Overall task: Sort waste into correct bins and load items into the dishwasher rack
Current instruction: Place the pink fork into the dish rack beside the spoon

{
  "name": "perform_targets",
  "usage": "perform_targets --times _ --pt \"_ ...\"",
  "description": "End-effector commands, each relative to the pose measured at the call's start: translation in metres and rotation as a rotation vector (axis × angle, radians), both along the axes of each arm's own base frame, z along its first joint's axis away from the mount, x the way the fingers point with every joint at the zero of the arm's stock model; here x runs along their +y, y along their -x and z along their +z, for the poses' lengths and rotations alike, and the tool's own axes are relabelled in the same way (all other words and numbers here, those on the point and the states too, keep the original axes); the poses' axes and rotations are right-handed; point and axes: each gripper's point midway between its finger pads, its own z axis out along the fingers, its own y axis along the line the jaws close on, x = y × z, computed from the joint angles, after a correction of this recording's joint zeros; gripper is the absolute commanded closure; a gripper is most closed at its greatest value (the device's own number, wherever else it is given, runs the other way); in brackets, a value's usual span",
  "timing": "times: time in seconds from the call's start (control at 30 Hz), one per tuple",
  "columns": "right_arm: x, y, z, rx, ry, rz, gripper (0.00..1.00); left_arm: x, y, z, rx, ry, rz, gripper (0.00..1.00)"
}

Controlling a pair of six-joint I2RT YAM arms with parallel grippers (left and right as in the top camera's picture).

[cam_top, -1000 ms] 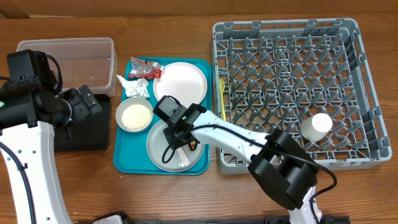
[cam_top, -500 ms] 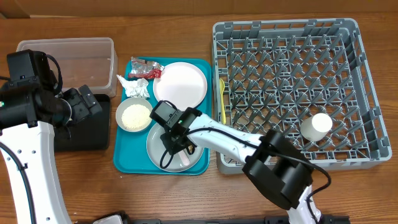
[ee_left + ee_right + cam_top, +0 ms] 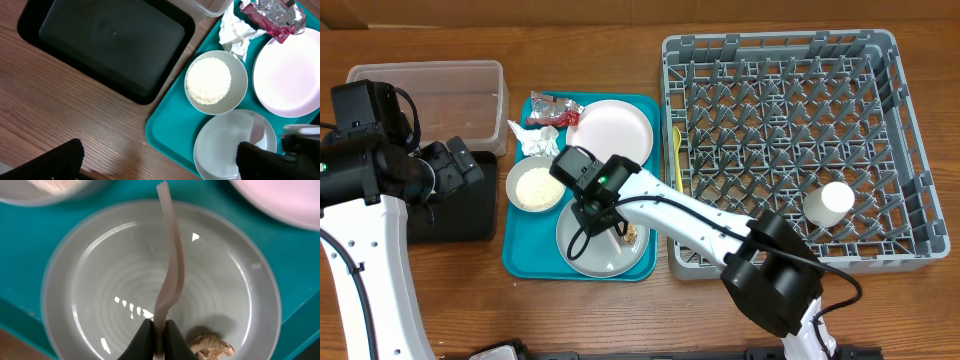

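Note:
My right gripper (image 3: 159,335) is shut on the small white fork (image 3: 170,255) and holds it over the pale plate (image 3: 90,295), where a brown food scrap (image 3: 210,345) lies. From overhead this gripper (image 3: 598,212) is above that plate (image 3: 582,250) on the teal tray (image 3: 520,255). My left gripper (image 3: 160,165) is open and empty over the table beside the black tray (image 3: 110,45). The bowl of rice (image 3: 535,187), crumpled napkin (image 3: 535,138), red wrapper (image 3: 552,110) and second plate (image 3: 610,135) sit on the teal tray. The white cup (image 3: 830,202) stands in the grey rack (image 3: 780,45).
The clear tub (image 3: 425,90) stands at the far left, behind the black tray (image 3: 455,215). A pale yellow spoon (image 3: 677,160) is inside the rack, at its left edge. My left arm (image 3: 365,140) reaches over the table's left side.
My right gripper has moved back and left over the plate and the fork has come up off it. The left arm has not moved.

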Motion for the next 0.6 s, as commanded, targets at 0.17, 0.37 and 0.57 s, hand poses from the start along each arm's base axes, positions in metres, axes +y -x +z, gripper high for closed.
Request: perform_targets --times 0.17,0.37,0.57 --pt "-0.040 -0.055 0.122 -0.168 -0.144 -0.165 0.96 0.004 -0.001 0.003 -0.009 -0.010 0.014 0.00" --pt "-0.126 -0.096 0.132 -0.155 -0.099 -0.368 0.96 0.004 -0.001 0.003 -0.009 -0.010 0.014 0.00" --pt "-0.159 -0.106 0.103 -0.107 -0.069 -0.399 0.96 0.004 -0.001 0.003 -0.009 -0.010 0.014 0.00"
